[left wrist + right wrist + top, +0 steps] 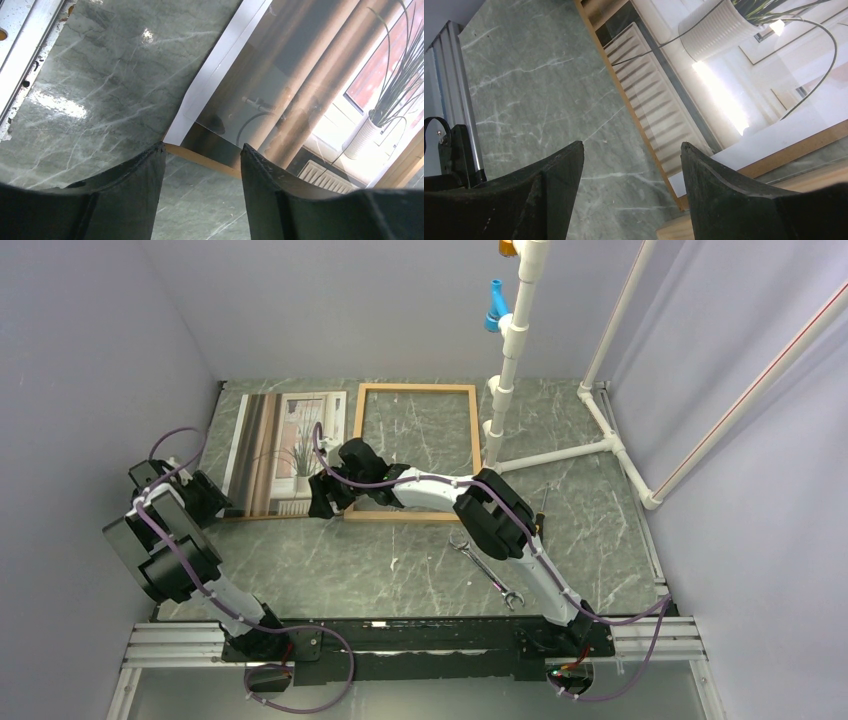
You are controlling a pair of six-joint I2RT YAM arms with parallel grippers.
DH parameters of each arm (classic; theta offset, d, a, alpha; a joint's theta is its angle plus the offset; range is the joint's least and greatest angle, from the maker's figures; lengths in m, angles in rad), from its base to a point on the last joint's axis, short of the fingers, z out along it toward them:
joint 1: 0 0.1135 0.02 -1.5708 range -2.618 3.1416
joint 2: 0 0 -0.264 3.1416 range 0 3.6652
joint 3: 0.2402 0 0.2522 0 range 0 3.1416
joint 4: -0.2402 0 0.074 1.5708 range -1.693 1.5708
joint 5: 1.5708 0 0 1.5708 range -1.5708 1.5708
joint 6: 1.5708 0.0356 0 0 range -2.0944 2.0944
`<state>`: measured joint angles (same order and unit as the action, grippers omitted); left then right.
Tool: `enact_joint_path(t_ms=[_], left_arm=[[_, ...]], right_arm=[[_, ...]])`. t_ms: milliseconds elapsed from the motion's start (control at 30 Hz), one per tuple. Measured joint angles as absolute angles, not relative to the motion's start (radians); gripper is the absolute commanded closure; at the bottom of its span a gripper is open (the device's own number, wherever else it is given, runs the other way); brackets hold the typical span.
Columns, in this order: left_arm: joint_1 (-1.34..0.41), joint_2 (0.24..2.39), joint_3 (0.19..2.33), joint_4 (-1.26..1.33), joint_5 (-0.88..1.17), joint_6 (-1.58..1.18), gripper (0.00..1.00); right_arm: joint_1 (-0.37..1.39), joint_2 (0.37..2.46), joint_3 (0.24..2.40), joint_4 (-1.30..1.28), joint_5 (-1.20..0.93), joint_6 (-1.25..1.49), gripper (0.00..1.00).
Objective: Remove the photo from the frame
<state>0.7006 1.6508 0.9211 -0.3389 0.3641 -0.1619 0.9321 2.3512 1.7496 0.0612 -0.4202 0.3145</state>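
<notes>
The photo (285,450), a print of a pale room with a spiky plant and brown curtain stripes, lies flat at the table's back left on a brown backing board (200,159). The frame (476,450), thin light wood with bare table showing through it, lies just to the right of the photo. My left gripper (208,498) is open at the photo's near left corner (300,75), with the board's edge just beyond its tips (203,146). My right gripper (322,502) is open at the near right corner of the photo (724,75), with table and the photo's edge showing between its fingers (632,144).
A wrench (488,565) lies on the marble table in front of the frame, beside the right arm. A white pipe stand (510,350) rises at the back right, its feet spreading over the table. A metal rail (180,640) runs along the near edge.
</notes>
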Motion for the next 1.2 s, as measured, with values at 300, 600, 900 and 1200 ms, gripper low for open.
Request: enact_joint_path(t_ms=[300,600,900,1200], left_arm=[[0.697,1.65,0.922,-0.337,0.346,-0.158,0.46],[0.71,1.652,0.922,-0.31,0.405,-0.154,0.69],[0.709,1.653,0.931,-0.31,0.401,-0.154,1.0],[0.645,1.647,0.953,-0.344,0.288,-0.156,1.0]], right_arm=[[0.935,2.351,1.75,0.061,-0.42,0.314,0.28],[0.942,2.351,1.75,0.06,-0.42,0.314,0.28],[0.96,2.352,1.764,0.046,-0.418,0.296,0.28],[0.986,2.352,1.789,0.001,-0.352,0.214,0.27]])
